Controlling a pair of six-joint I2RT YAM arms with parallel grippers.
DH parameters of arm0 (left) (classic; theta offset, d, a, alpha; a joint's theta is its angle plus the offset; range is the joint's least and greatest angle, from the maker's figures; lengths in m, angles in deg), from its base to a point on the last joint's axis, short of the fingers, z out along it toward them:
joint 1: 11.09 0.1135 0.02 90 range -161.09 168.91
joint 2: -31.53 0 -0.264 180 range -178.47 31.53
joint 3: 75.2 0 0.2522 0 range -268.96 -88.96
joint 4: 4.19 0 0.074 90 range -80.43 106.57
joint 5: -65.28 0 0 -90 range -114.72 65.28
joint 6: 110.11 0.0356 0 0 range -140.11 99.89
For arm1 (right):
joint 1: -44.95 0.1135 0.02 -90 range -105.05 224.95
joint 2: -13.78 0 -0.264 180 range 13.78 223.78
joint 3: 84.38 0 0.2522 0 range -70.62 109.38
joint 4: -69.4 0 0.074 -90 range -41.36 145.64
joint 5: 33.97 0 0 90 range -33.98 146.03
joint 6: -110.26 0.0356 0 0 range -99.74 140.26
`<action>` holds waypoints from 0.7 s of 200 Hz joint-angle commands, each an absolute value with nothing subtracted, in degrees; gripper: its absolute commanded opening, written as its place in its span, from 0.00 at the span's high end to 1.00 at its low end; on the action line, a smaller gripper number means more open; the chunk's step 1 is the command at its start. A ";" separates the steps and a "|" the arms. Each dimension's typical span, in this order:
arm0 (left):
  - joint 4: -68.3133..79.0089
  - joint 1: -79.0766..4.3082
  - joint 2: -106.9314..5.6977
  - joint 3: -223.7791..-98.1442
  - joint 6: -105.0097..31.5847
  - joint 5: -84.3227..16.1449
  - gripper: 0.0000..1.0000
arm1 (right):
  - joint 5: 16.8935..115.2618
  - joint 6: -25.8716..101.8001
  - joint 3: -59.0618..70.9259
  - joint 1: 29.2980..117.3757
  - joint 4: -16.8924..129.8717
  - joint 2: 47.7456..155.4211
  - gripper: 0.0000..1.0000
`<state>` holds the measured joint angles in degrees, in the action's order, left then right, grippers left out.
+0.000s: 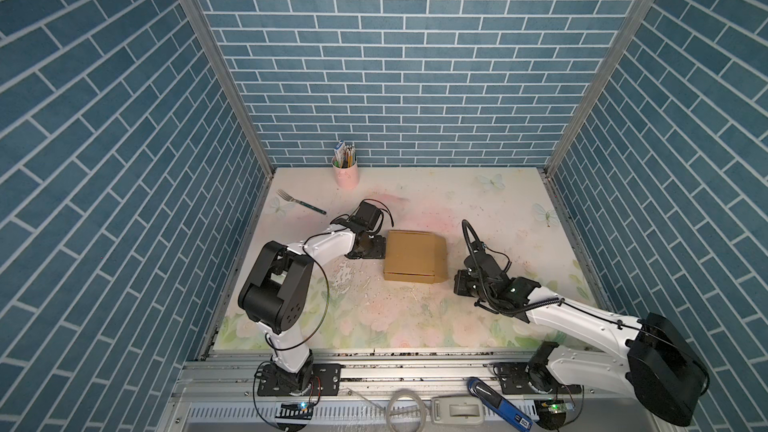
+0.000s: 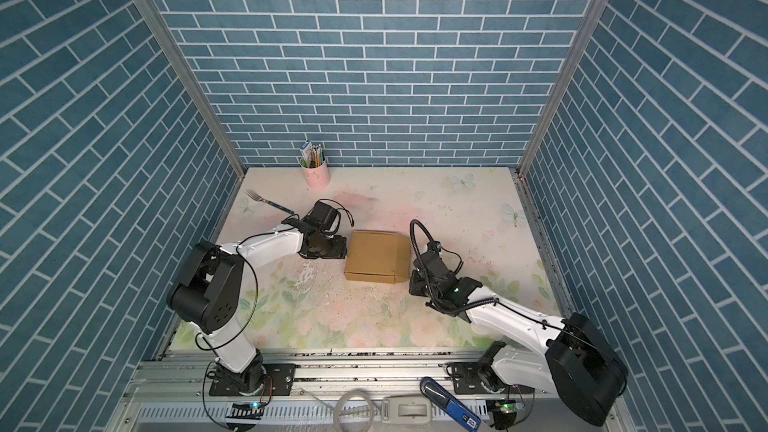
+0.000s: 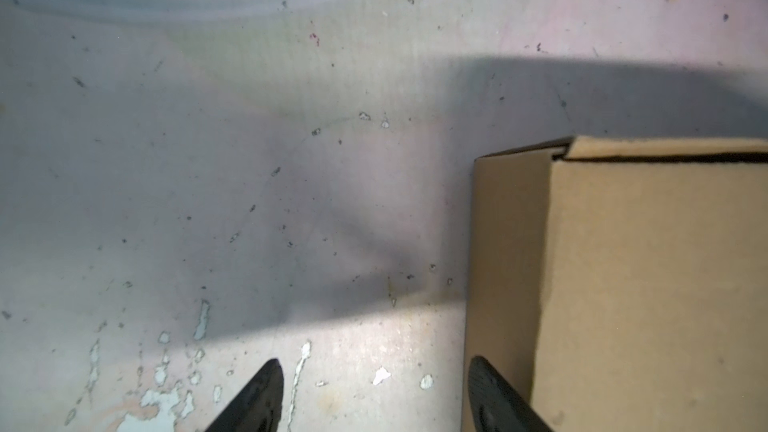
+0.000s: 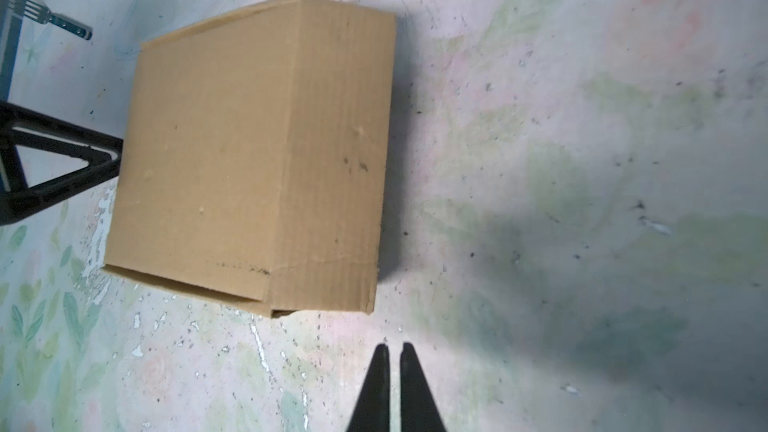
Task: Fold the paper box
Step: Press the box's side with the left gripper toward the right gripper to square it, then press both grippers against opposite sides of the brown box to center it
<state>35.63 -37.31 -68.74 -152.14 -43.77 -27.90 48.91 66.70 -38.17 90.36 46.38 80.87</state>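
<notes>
Cropped left jaws gape beside the half-seen paper box point(image 3: 648, 284).

The left arm point(image 1: 328, 245) bends at the elbow and reaches forward, low down. The left gripper point(image 3: 374, 363) has its two fingers point(image 3: 257, 392) spread wide, with nothing between them. The right arm point(image 1: 582, 317) stretches out long and low. The right gripper point(image 4: 395, 347) is closed up tight and holds nothing.

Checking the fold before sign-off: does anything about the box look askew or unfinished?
Yes. The paper box is closed but not flush: a dark gap shows under its top at the corner nearest the right gripper.
</notes>
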 commanded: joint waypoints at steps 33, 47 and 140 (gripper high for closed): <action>38.97 -37.32 -69.45 -152.87 -42.33 -23.14 0.28 | 48.98 61.70 -29.89 89.51 40.57 89.25 0.90; 38.69 -37.39 -69.85 -152.49 -42.27 -23.18 0.28 | 49.00 61.18 -28.18 89.54 40.41 92.00 0.90; 35.32 -41.49 -74.26 -152.37 -43.55 -25.51 0.28 | 51.60 61.35 -22.71 89.60 41.52 103.08 0.89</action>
<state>35.92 -39.59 -72.50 -152.14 -43.22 -24.79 50.07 61.34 -23.38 89.55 41.09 101.88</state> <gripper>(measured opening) 0.721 0.109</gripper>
